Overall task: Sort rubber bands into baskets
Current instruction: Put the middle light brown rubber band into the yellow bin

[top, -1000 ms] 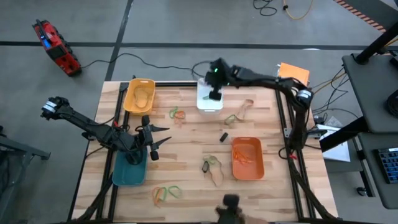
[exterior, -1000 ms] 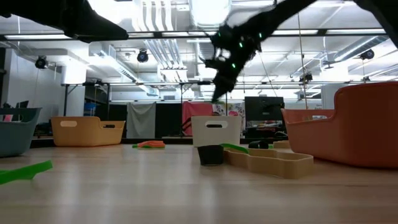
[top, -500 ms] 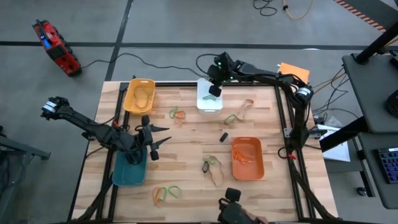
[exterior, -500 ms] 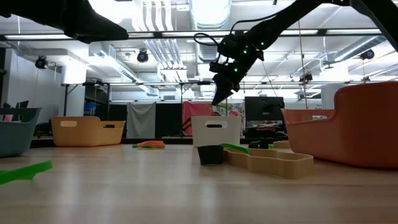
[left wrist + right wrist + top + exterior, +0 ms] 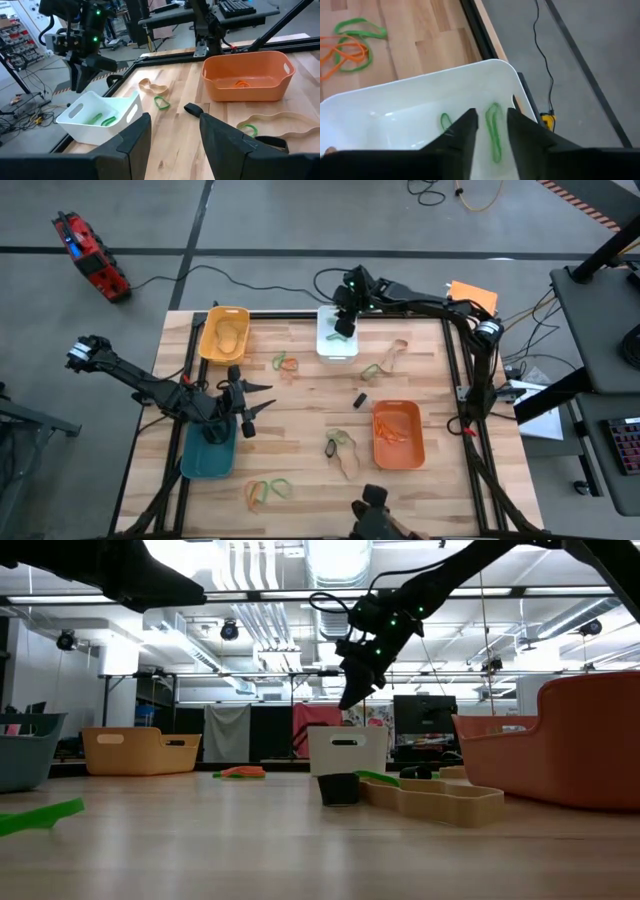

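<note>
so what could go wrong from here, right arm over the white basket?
1. Right gripper hangs open above the white basket, close to its far rim; descending again might clip or tip it.
2. The green and orange bands beside it overlap, so one pick may lift both colours.

Bare wood lies open between white basket [image 5: 336, 338] and orange basket [image 5: 398, 435], only 1 black, 1 green and 1 tan band [image 5: 359, 400] interrupting

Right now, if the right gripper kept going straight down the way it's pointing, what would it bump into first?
Probably the white basket. The right gripper hangs open just above it, aimed inside, where green rubber bands lie on the floor. It would likely touch those bands or the floor first; depth is unclear.
</note>
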`<state>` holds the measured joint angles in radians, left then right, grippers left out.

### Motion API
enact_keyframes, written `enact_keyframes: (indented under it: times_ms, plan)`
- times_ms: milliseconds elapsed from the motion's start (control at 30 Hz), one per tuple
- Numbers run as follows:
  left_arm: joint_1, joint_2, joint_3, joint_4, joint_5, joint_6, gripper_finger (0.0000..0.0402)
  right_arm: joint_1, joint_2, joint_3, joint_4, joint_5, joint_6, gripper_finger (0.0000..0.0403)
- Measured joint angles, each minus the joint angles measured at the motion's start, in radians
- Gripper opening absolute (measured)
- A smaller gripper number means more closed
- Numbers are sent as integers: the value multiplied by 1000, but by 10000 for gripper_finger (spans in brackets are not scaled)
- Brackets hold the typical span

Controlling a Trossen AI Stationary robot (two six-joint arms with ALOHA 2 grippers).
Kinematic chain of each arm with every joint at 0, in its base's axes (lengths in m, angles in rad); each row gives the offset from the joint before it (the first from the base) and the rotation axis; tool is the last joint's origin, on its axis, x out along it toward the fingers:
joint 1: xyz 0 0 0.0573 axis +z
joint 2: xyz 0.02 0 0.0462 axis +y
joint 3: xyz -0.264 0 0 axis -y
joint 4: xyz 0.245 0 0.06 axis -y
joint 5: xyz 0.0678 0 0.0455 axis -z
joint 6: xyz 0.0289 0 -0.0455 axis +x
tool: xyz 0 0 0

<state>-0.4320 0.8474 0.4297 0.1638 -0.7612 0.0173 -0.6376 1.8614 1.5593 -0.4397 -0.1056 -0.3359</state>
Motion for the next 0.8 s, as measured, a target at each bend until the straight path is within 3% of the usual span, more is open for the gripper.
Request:
enact_keyframes:
  times_ms: [100,333,800]
  plan:
    - [0,0,0,0,0,-1,153,5,-6,0,-24,-18,30,145]
    - [0,0,0,30,3,-3,153,76,-40,-22,-125,-243,75,179]
    - [0,66,0,62,12,-112,153,431,-142,-149,-117,-193,58,157]
